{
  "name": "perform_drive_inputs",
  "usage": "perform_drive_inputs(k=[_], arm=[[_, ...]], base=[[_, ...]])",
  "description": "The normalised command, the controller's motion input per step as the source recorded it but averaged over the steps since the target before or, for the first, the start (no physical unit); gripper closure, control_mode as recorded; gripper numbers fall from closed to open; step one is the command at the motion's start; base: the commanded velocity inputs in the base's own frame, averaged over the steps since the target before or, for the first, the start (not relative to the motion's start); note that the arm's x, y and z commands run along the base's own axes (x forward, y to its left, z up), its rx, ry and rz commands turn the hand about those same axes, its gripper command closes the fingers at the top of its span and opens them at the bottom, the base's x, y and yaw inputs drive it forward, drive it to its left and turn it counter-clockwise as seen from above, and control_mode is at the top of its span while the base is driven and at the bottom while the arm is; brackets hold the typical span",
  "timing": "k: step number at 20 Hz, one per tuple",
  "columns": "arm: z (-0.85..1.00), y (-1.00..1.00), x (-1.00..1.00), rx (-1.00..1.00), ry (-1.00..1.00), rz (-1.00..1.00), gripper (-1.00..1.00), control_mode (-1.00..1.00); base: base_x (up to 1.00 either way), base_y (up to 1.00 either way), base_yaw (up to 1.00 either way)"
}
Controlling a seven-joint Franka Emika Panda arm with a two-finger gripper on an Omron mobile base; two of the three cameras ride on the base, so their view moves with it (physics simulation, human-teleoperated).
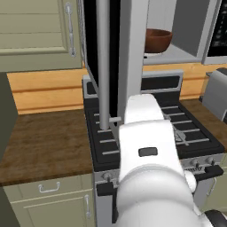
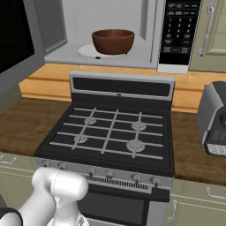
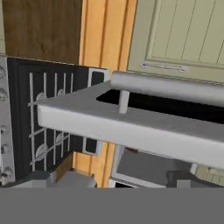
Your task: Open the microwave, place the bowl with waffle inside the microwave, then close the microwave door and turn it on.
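Gripper (image 3: 113, 178) jaws spread wide, empty. Just ahead: microwave door (image 3: 131, 127), swung open; rigid, hinged, swings easily. Push its edge or bar handle (image 3: 170, 87) to close.

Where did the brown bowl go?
The bowl is sitting inside the open microwave, on its round white plate, up above the stove. In the right base view it is left of the dark button panel.
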Motion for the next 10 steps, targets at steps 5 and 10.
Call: perform_drive_inputs(k=[5,10], arm=[[-0.29,1.00,0.87,-0.14,-0.02,-0.19,-1.00,-1.00],[-0.57,0.99,0.86,-0.22,-0.01,-0.25,-1.00,-1.00]], base=[[0.00,0.00,0.00],[0.00,0.00,0.00]])
